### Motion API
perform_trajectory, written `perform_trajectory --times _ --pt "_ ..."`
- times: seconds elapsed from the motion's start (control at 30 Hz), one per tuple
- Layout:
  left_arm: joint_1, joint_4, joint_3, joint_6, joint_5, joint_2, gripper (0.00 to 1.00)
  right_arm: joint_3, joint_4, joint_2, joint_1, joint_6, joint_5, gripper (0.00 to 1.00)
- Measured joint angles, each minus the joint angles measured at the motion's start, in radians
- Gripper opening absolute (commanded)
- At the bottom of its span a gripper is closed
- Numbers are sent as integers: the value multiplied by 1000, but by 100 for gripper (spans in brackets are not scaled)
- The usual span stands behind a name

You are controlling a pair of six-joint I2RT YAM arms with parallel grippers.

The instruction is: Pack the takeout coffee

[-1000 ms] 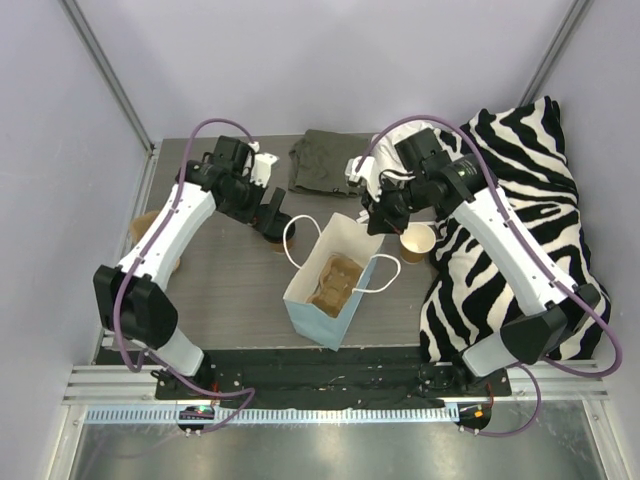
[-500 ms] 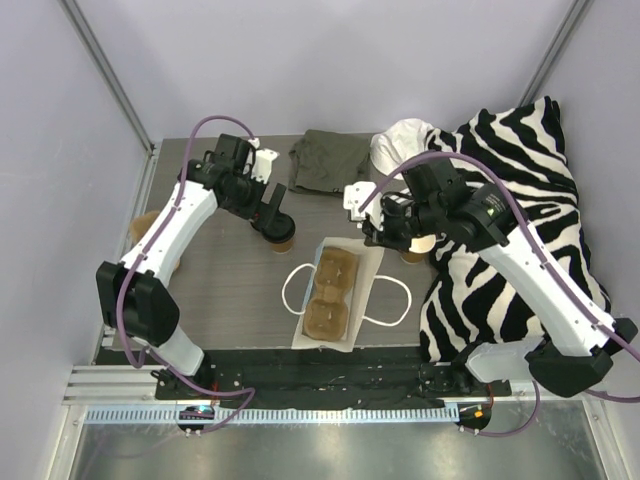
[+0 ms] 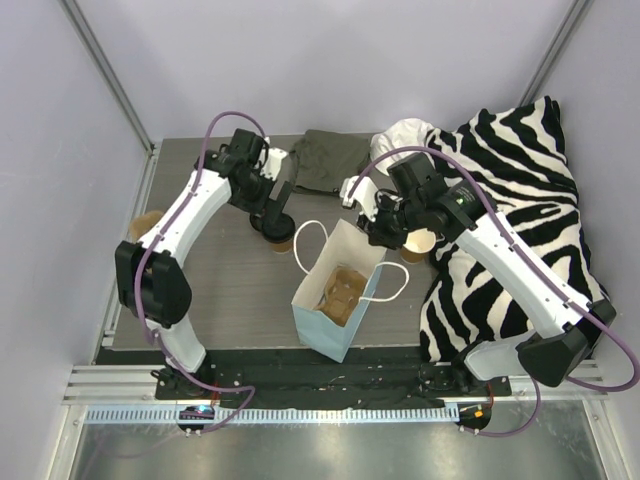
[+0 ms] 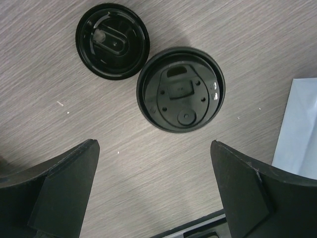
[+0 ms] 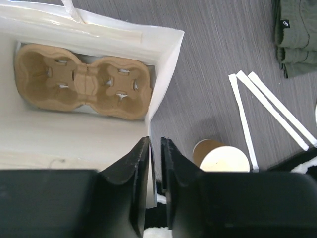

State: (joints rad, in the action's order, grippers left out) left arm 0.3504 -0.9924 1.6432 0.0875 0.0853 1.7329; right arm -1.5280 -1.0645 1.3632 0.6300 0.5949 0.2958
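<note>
The takeout coffee (image 4: 181, 89), a tan cup with a black lid, stands on the table and shows from above in the left wrist view. It also shows in the top view (image 3: 281, 238). My left gripper (image 4: 153, 145) is open and empty and hovers just above and beside the cup (image 3: 271, 212). The blue paper bag (image 3: 335, 300) stands open, with the brown pulp carrier (image 5: 84, 82) on its bottom. My right gripper (image 5: 155, 163) is opening at the bag's far rim (image 3: 383, 228).
A loose black lid (image 4: 113, 40) lies beside the coffee. A lidless tan cup (image 3: 418, 243) stands right of the bag. A green cloth (image 3: 325, 160) lies at the back. A zebra pillow (image 3: 520, 200) fills the right side. Another tan cup (image 3: 147, 224) sits at the left edge.
The bag was tilted half a second ago and now stands upright again. My left gripper shifted slightly back above the coffee.
</note>
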Motion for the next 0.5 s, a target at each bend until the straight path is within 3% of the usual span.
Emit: perform_trajectory --times 0.5 --pt "73 -13 56 -8 -53 118 100 -5 18 -2 -17 -38 -33 71"
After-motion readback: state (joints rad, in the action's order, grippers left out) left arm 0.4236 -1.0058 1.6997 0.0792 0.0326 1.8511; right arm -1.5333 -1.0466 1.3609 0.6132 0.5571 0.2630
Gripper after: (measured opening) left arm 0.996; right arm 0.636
